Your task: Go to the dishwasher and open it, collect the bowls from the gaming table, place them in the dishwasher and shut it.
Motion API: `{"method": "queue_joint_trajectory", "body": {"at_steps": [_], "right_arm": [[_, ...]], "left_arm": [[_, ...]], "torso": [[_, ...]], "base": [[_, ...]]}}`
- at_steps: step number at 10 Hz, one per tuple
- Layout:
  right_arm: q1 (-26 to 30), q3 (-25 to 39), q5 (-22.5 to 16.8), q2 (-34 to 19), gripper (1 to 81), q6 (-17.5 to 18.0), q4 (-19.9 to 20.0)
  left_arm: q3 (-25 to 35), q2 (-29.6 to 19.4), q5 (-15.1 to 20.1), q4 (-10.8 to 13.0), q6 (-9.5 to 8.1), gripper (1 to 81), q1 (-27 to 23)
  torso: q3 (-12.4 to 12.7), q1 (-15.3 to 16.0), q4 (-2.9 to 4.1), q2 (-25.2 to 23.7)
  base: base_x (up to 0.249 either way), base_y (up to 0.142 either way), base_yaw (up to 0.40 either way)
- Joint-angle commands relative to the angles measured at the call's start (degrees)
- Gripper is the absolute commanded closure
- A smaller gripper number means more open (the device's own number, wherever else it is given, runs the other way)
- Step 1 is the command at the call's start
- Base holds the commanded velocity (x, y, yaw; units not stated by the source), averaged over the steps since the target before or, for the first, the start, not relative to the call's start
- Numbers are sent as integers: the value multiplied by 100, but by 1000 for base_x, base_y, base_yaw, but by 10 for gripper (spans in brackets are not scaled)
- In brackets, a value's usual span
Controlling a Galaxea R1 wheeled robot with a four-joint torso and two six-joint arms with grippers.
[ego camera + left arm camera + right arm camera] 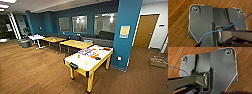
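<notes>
Wood-plank floor [30,72], brown and glossy, fills the foreground of the head view and lies under both wrist cameras. Whether either gripper is open or shut, or has hold of anything, cannot be told from the wrist views.

Gaming table [82,65]: long, narrow, white-topped, with a yellowish edge and yellow legs capped black at the corners; it stands right of centre in the middle ground, its near short end bearing a dark fitting. Colourful board-game sheets [87,52] lie on the far half of the top. On the top, a lime green bowl [86,62] sits toward the near end, a black bowl [98,58] close to the right edge, and a red bowl [107,48] at the far end; each is small, round and shallow. A small orange cup [79,56] stands near the left edge.

Blue pillar [126,32], just behind the table's far right corner, carries a pale notice. Plain yellow wooden tables [75,44] stand beyond, in front of a dark sofa [100,37] along the blue wall with windows. A wooden door [145,30] is at far right.
</notes>
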Motion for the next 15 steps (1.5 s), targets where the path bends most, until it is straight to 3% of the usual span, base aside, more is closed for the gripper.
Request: {"method": "queue_joint_trajectory", "body": {"at_steps": [1, 15], "right_arm": [[312, 30, -281, -9, 10, -5, 17], [338, 21, -281, 0, 10, -6, 17]], "left_arm": [[-8, -57, 289, -18, 26, 10, -288], [-16, -57, 289, -19, 26, 10, -280]], "torso": [[0, 0, 0, 0], [0, 0, 0, 0]], "base": [[174, 79, 0], [180, 98, 0]]}}
